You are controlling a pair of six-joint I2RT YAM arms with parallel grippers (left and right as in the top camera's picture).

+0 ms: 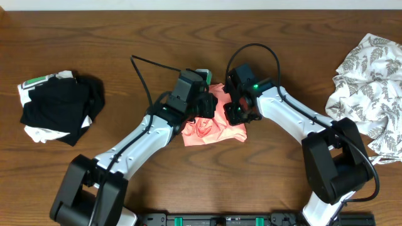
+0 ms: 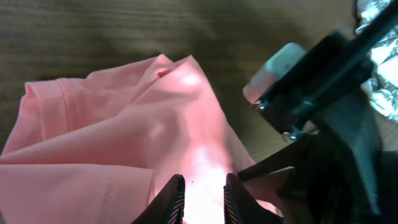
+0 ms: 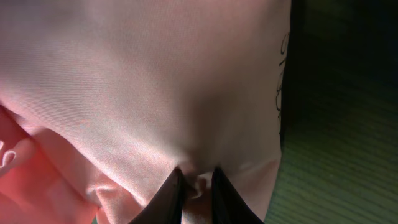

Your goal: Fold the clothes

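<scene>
The pink T-shirt (image 1: 213, 129) is pinched by the left gripper (image 2: 204, 198) and right gripper (image 3: 196, 188), jaws nearly closed on fabric, seemingly for spreading flat.

Soft, even light fills the overhead view, which is sharp throughout, with only faint shadows on the bench (image 1: 125, 37). Both wrist views are dimmer; the salmon-pink T-shirt (image 2: 124, 143) glares pale near the lens, and the wood behind blurs dark.

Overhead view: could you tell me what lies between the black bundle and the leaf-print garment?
The pink T-shirt, held by left gripper and right gripper, shown overhead.
</scene>
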